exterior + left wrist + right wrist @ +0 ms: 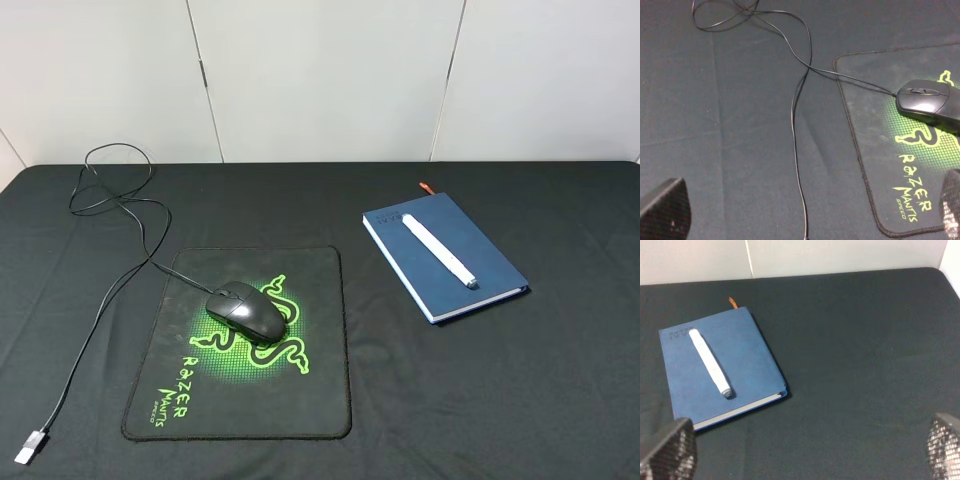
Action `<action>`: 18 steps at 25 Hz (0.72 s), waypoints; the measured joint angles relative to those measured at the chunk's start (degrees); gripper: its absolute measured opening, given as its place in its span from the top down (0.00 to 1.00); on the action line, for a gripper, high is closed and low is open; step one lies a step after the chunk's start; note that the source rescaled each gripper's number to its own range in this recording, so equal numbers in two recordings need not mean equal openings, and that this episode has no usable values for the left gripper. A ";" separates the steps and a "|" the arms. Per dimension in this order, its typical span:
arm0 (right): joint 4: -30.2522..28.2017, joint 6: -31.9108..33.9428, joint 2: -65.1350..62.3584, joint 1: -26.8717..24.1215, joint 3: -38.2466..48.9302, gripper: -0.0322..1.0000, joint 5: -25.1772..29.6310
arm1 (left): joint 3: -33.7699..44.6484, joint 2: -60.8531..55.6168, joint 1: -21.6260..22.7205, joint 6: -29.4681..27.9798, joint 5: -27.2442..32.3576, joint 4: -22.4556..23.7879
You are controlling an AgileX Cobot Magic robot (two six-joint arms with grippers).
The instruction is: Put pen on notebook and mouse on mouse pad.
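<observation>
Black, mesh-textured gripper fingertips (670, 450)

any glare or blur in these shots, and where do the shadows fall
Exterior high view: sharp, even light, a soft sheen on the mouse, a thin shadow beside the notebook. Left wrist view: the cloth looks washed out and dusty, the mouse pad print slightly soft. Right wrist view: clear, the pen crisp, fingertips blurred at the frame's edge.
</observation>
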 joint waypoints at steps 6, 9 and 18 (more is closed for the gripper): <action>-0.12 0.13 0.00 0.00 0.00 0.00 0.00 | 0.00 0.00 0.00 0.00 0.00 0.00; -0.12 0.17 0.00 0.00 0.00 0.00 0.00 | 0.00 0.00 0.00 0.00 0.00 0.00; -0.12 0.17 0.00 0.00 0.00 0.00 0.00 | 0.00 0.00 0.00 0.00 0.00 0.00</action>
